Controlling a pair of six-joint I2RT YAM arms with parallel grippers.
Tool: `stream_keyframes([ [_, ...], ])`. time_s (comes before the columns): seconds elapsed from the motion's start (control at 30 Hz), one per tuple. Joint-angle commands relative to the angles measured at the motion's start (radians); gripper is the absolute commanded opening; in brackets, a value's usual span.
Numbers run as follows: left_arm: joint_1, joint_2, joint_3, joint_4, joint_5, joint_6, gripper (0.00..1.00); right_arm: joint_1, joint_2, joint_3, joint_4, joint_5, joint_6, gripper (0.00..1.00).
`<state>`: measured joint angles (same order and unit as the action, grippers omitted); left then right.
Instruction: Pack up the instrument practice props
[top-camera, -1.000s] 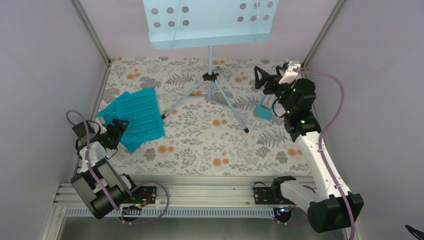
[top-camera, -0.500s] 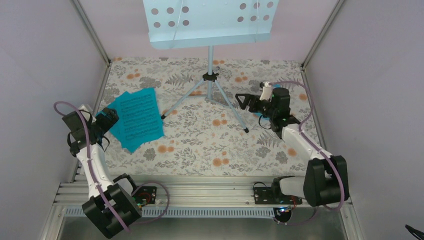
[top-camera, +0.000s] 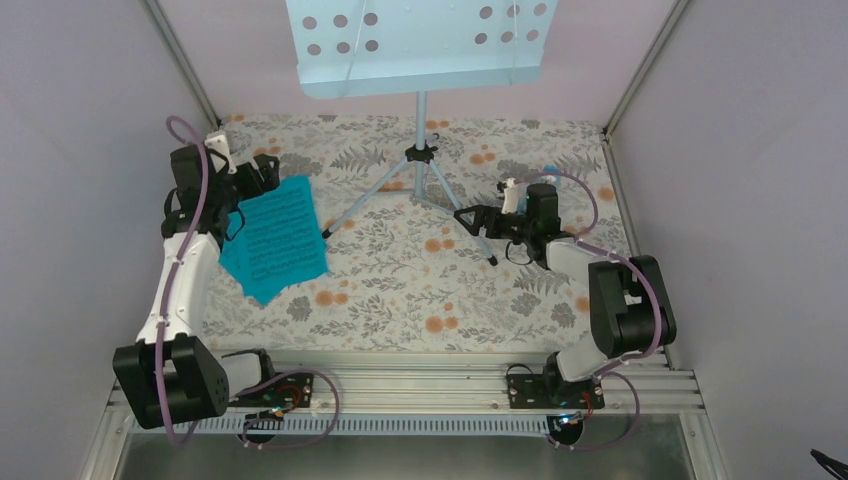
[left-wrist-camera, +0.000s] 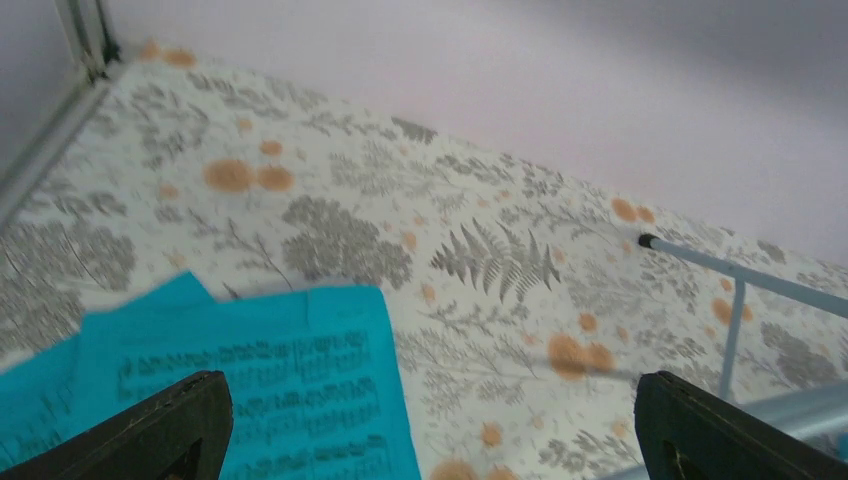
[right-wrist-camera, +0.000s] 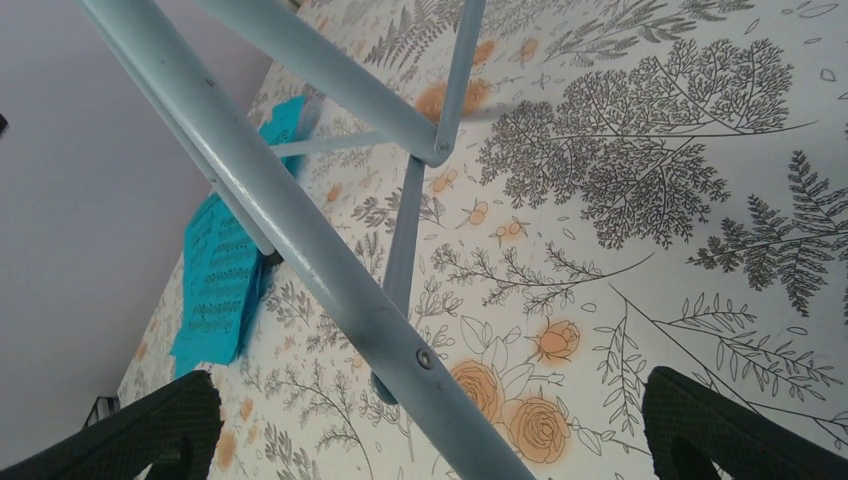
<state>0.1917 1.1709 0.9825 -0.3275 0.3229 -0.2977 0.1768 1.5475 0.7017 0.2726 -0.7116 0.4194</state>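
Observation:
The pale blue music stand has its perforated desk (top-camera: 415, 45) at the back, and its tripod legs (top-camera: 455, 210) are spread on the floral mat. The turquoise sheet-music pages (top-camera: 275, 240) lie at the left and also show in the left wrist view (left-wrist-camera: 250, 400). My left gripper (top-camera: 266, 172) is open and empty, hovering over the pages' far edge (left-wrist-camera: 430, 440). My right gripper (top-camera: 470, 218) is open, low at the tripod's right leg. That leg (right-wrist-camera: 300, 250) passes between its fingers (right-wrist-camera: 430, 430). The metronome is hidden behind my right wrist.
Plain walls with metal frame posts (top-camera: 185, 70) close in the floral mat (top-camera: 400, 290) on three sides. The tripod's right leg crosses close in front of the right wrist camera. The arm bases sit on a rail (top-camera: 400, 385) at the near edge.
My left arm swung from the near left to the back left, over the pages' far edge. My right arm dropped and moved left to the tripod's right leg, covering the metronome.

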Motion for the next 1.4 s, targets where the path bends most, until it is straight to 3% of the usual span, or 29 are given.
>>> stream_keyframes([
  [0.0, -0.006, 0.019, 0.043, 0.131, -0.048, 0.083, 1.00, 0.016, 0.034, 0.029, 0.009, -0.038, -0.090, 1.00],
  [0.1, -0.006, 0.031, 0.037, 0.192, 0.000, 0.119, 1.00, 0.029, 0.063, 0.057, -0.014, -0.039, -0.123, 1.00],
  [0.4, -0.001, -0.035, 0.027, 0.162, -0.016, 0.219, 1.00, 0.102, 0.072, 0.071, -0.002, -0.061, -0.147, 1.00],
  [0.83, 0.000, -0.057, 0.007, 0.156, -0.067, 0.208, 1.00, 0.330, -0.075, -0.094, 0.106, 0.017, -0.063, 1.00],
  [1.03, -0.001, -0.067, 0.004, 0.156, -0.064, 0.214, 1.00, 0.395, -0.163, -0.152, 0.108, 0.161, -0.036, 1.00],
  [1.2, 0.000, -0.096, -0.003, 0.160, -0.071, 0.219, 1.00, 0.378, -0.335, -0.166, -0.002, 0.377, -0.100, 1.00],
  [1.37, 0.000, -0.107, 0.008, 0.146, -0.102, 0.220, 1.00, 0.311, -0.344, -0.121, -0.057, 0.398, -0.170, 1.00],
])
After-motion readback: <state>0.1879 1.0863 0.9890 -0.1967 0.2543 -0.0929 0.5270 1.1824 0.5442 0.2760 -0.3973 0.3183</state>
